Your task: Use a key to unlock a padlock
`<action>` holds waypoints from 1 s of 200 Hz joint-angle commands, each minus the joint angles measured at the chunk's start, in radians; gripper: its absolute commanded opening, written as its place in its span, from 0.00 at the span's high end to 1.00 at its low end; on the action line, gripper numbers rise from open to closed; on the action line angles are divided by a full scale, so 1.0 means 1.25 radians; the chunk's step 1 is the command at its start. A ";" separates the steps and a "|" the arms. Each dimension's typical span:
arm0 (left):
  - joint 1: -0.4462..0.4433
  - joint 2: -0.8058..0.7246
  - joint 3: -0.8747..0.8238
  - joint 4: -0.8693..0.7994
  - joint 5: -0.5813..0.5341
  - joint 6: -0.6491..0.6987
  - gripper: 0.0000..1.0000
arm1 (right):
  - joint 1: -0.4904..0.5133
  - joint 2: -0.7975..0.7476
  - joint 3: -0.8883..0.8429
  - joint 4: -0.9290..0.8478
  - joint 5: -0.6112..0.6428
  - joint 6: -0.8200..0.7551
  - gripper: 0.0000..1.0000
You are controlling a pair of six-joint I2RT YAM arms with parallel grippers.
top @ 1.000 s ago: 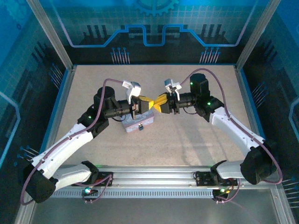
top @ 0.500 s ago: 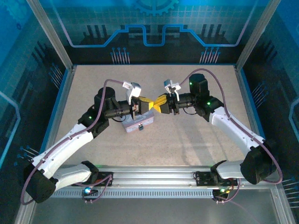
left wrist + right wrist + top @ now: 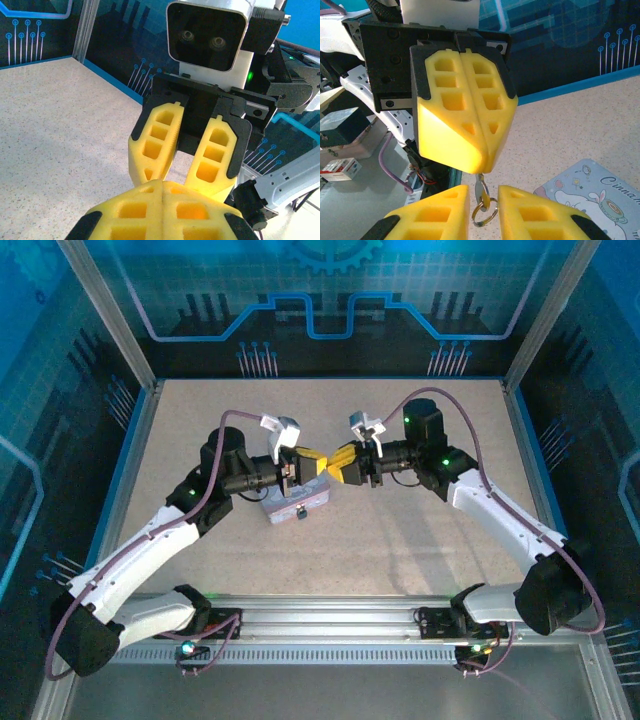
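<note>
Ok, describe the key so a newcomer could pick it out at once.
At the table's middle, above the lilac tin, the two yellow-fingered grippers meet tip to tip. From the left gripper's shut fingers the key pokes toward the right gripper. It is thin, silvery, with a wire ring, unlike the yellow fingers.

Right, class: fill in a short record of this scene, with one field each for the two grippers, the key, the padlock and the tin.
left gripper: shut, pinching the key at its tips
key: sticks out sideways from those tips, key ring on its far end
right gripper: jaws apart, one finger on either side of the key ring; contact cannot be told
padlock: small, dark, at the tin's near edge, no gripper on it
tin: pale lilac, cartoon print, flat on the table, below both grippers
</note>
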State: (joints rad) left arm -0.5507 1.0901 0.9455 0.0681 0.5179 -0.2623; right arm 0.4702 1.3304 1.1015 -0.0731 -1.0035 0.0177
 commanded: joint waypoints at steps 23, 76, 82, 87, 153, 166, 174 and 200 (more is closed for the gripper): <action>0.007 -0.022 -0.007 0.034 0.006 -0.009 1.00 | 0.015 0.017 0.017 -0.029 -0.006 -0.017 0.79; 0.009 -0.022 -0.012 0.035 0.012 -0.010 1.00 | 0.016 0.011 0.020 -0.013 0.000 -0.013 0.76; 0.009 -0.022 -0.013 0.035 0.012 -0.010 1.00 | 0.016 0.010 0.020 -0.009 0.000 -0.010 0.76; 0.010 -0.022 -0.013 0.034 0.012 -0.008 1.00 | 0.017 0.009 0.020 -0.007 -0.002 -0.008 0.75; 0.011 -0.022 -0.013 0.017 0.020 0.006 1.00 | 0.017 0.007 0.024 0.004 -0.015 0.002 0.73; 0.012 -0.022 -0.015 0.018 0.021 0.004 1.00 | 0.017 0.009 0.027 0.004 -0.016 0.002 0.74; 0.011 -0.021 -0.014 0.019 0.021 0.005 1.00 | 0.016 0.012 0.028 0.004 -0.018 0.002 0.74; 0.011 -0.018 -0.015 0.022 0.022 0.002 1.00 | 0.017 0.013 0.032 0.004 -0.018 0.002 0.76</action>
State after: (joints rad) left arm -0.5449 1.0843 0.9394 0.0845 0.5213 -0.2626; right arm 0.4789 1.3441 1.1038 -0.0811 -1.0039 0.0113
